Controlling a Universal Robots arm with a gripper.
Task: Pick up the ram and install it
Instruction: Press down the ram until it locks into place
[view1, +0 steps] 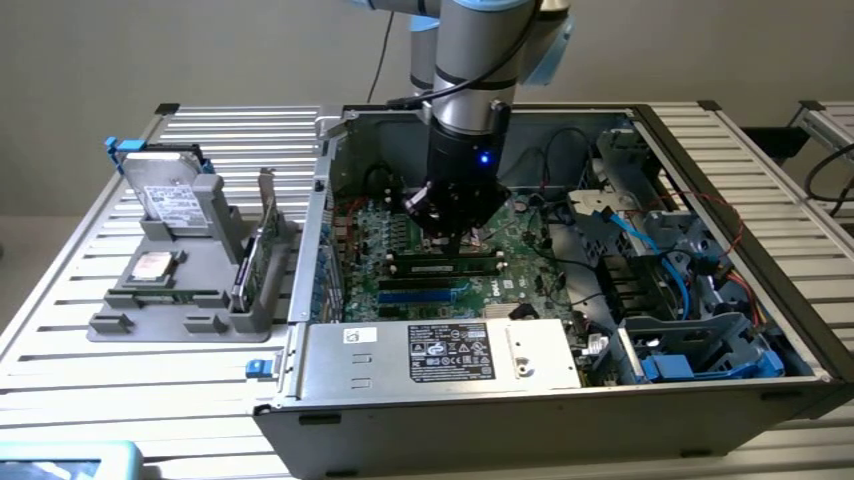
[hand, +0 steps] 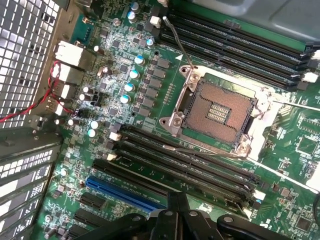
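Slatted metal table (view1: 80, 340), open computer case (view1: 561, 400), closed pincer (view1: 449, 238) above motherboard (hand: 150, 75)

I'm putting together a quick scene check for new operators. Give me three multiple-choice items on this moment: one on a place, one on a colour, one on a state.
1. Where is the gripper?
A. over the grey holder
B. inside the open computer case, above the motherboard
C. outside, beside the table

2. What colour is the long slot beside the black memory slots?
A. blue
B. red
C. yellow

3. The gripper is:
A. wide open
B. clamped on a hard drive
C. shut

Answers: 1 B, the exterior view shows it reaching down within the case walls. 2 A, the slot is bright blue in both views. 3 C, the wrist view shows its tips pressed together.
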